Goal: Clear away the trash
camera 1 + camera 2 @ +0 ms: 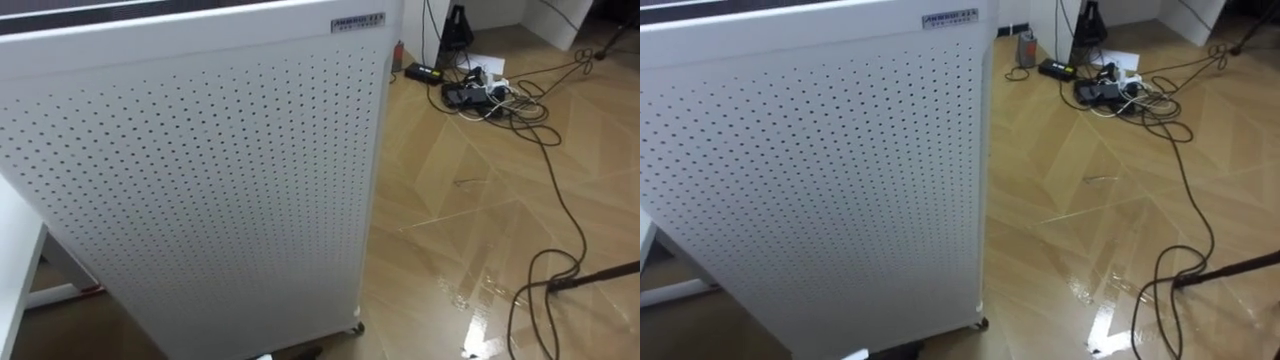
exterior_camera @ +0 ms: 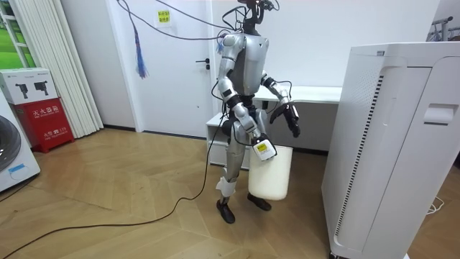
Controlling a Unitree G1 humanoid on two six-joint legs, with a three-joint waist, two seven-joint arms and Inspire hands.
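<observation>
Fingers of left hand [image 2: 291, 121]: wide open, slanting downward, nothing in them. The hand is raised at waist height on the robot's cabinet side. Fingers of right hand [image 2: 261, 146]: at the bin's top edge, too small to read, so I cannot tell whether they curl round the rim.

Cabinet [image 1: 200, 180]: tall, white, perforated face, on a small castor [image 1: 356, 327] at the lower corner. Robot stands just short of it, facing it.

Floor [image 1: 470, 230]: glossy wood, herringbone, running past the cabinet's right side as the robot sees it.

Table [image 2: 316, 93]: white, on the robot's left, its end close to the cabinet.

Bin [image 2: 272, 176]: white, upright, hanging below the right hand beside the robot's legs, its bottom higher than the robot's feet. It is near the cabinet but not touching it. Contents cannot be seen.

Cables [image 1: 485, 92]: dark tangle with a power strip, on the floor beyond the cabinet's far right corner.
</observation>
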